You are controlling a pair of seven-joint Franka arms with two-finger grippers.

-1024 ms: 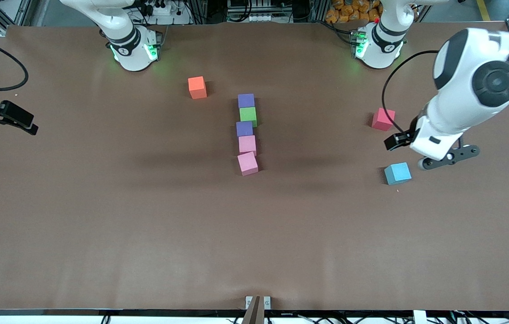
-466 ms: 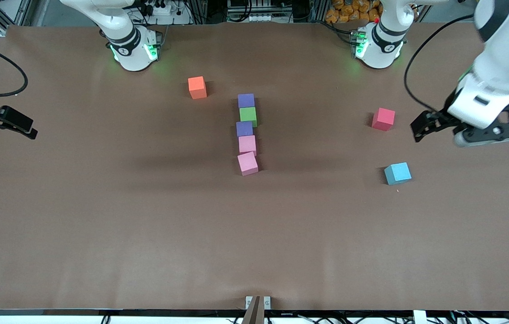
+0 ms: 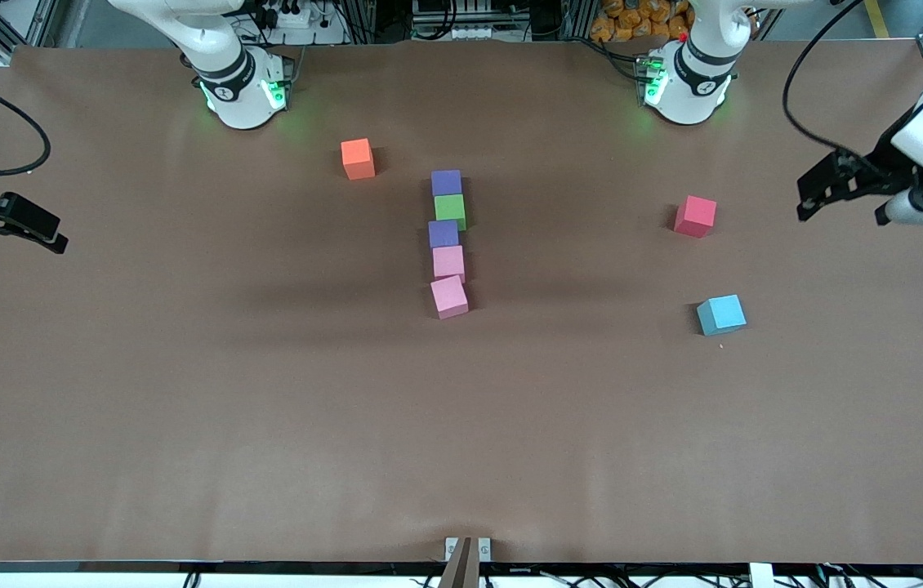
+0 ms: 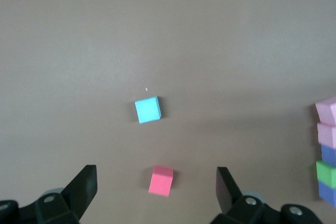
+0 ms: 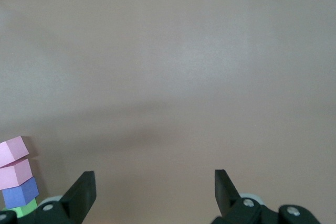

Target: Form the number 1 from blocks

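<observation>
Since the earlier frame, the left arm has withdrawn from beside the blue cube toward its own end of the surface; the blocks have not shifted.

Front view: the left pincer (image 3: 841, 186) hangs empty with fingers spread, over the surface past the red cube (image 3: 695, 216) toward the left arm's end. The right pincer (image 3: 16, 222) waits at the right arm's end, also spread and empty. Five blocks form a column at mid-surface, the landmark: purple (image 3: 446, 182), green (image 3: 450, 211), purple (image 3: 443, 233), pink (image 3: 448, 263), pink (image 3: 449, 296), each touching the next. The last pink block sits slightly skewed. The column reads as the stroke of a 1, so the task appears complete; both arms likely stand clear for that reason. Three spare cubes remain: orange (image 3: 358, 158) beside the column's top, red and blue (image 3: 721, 314) well apart from it.

Left wrist view: spread fingers (image 4: 84, 184) frame the red and blue cubes; the column shows at the edge.

Right wrist view: spread fingers (image 5: 83, 192), bare surface (image 5: 199, 66), the column at the corner.
</observation>
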